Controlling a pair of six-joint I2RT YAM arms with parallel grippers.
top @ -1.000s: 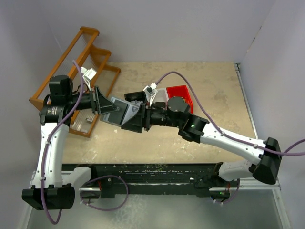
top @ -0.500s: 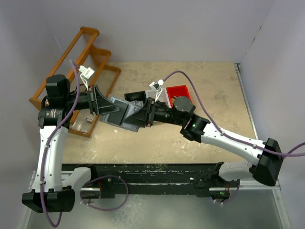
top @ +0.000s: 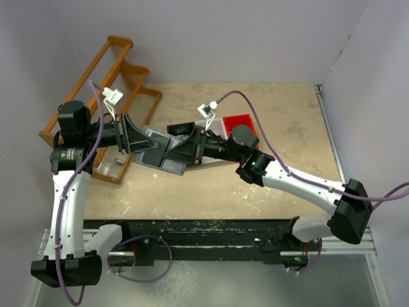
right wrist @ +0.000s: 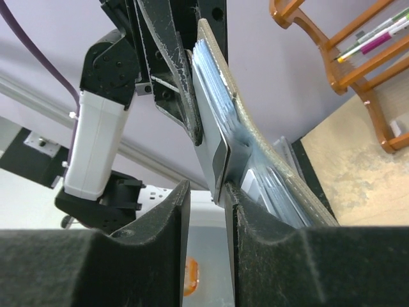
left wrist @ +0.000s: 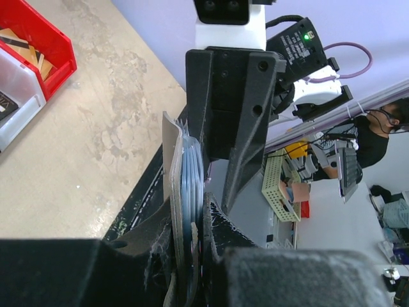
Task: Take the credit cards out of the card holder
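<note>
Holding the card holder up above the table, pinched tight in the left gripper, arm bent inward. Stretched across with the right gripper, closing on the credit cards sticking out.

The left arm and the right arm have white shells on their long links, with black joints and black bases. A purple cable runs along each arm to a small white plug near the wrist. A green light glows on a black joint of the right arm. The left gripper and the right gripper are black, with wedge-shaped fingers, round screw holes and rough pads fraying whitish at the edges. A white box sits behind each gripper.
</note>
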